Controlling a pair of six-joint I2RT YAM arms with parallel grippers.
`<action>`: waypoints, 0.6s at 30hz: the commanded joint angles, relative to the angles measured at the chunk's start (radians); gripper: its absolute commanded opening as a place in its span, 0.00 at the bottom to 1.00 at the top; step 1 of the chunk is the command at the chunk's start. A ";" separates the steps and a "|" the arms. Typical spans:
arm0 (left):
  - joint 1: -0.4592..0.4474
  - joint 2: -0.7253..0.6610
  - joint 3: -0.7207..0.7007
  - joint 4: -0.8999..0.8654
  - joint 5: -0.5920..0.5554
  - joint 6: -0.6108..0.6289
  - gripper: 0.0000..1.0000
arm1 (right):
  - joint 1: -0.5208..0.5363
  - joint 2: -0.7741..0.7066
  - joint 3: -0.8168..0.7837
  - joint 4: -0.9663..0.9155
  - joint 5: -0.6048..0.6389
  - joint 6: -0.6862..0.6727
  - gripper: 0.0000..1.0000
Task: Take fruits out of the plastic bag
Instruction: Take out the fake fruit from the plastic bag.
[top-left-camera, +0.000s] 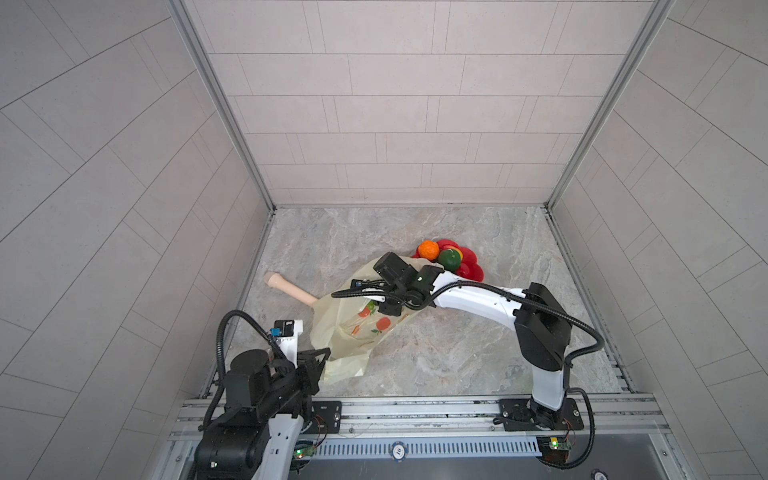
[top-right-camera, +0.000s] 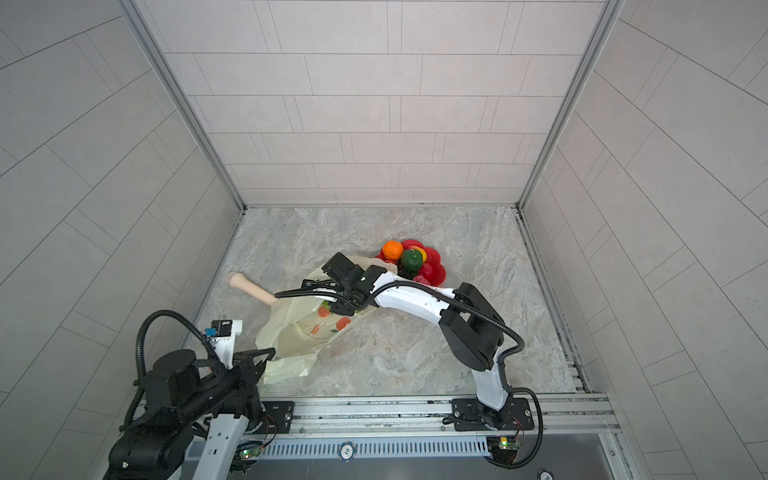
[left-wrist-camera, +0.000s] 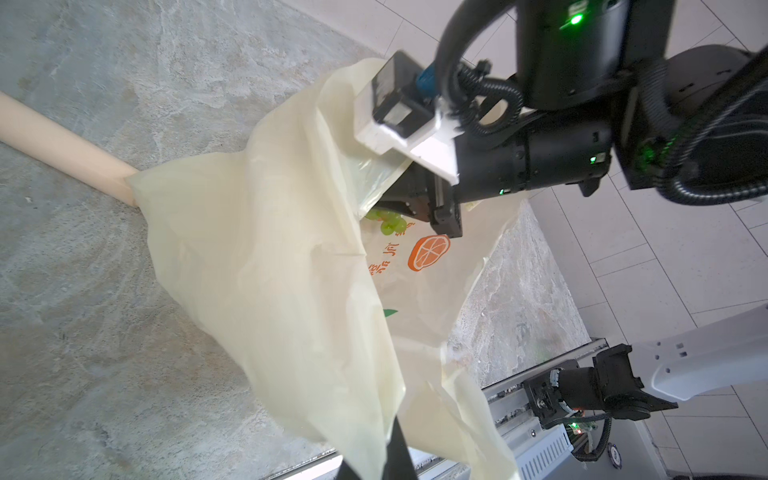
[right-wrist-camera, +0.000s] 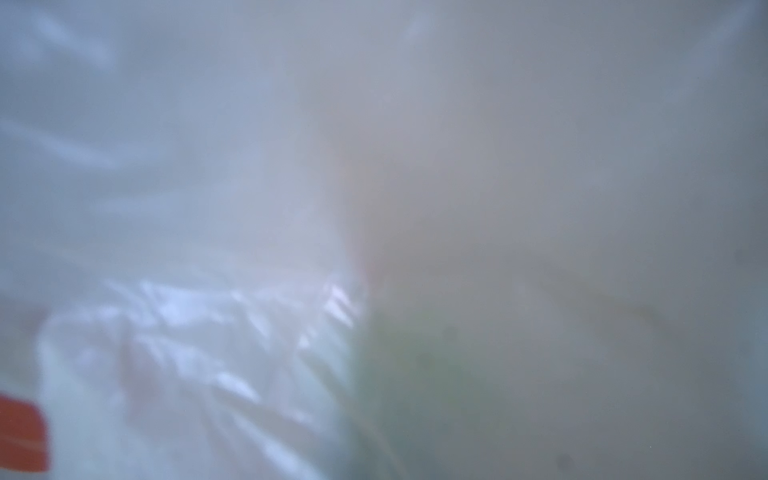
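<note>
A: In both top views the plastic bag (top-left-camera: 338, 332) (top-right-camera: 291, 336) lies on the table (top-left-camera: 457, 345) between the arms, its far end just beside the red plate (top-left-camera: 471, 271). An orange (top-left-camera: 428, 249) and a dark green round fruit (top-left-camera: 449, 258) sit on the plate. The left gripper (top-left-camera: 322, 360) is pinched on the bag's near edge.

B: And the right gripper?

A: From above its tips are buried in the bag, so I can't read them.

B: Left wrist view?

A: The right gripper (left-wrist-camera: 399, 205) reaches under the lifted flap. Its jaws are partly shut near the green grape bunch (left-wrist-camera: 388, 221), inside the bag, but I can't see a pinch on it. The film drapes over a beige stick (left-wrist-camera: 62, 153).

B: Right wrist?

A: Film is against the lens and it's all blur. There's a green smear low down and a red-orange patch at the bottom left, nothing more.

B: Handling?

A: The grapes look light and knobbly and are likely to swing, so grip across the cluster's middle. The bag is thin, limp and slippery. Hold it by an edge or it may trail out with the fruit.
</note>
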 joint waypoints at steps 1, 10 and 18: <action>0.008 -0.006 -0.010 0.009 -0.001 0.001 0.00 | 0.003 -0.073 -0.031 0.054 -0.040 0.060 0.20; 0.013 0.000 -0.007 0.009 -0.022 -0.011 0.00 | 0.000 -0.195 -0.079 0.078 -0.114 0.093 0.20; 0.019 0.013 -0.010 0.009 -0.062 -0.042 0.00 | 0.000 -0.321 -0.111 0.110 -0.131 0.158 0.20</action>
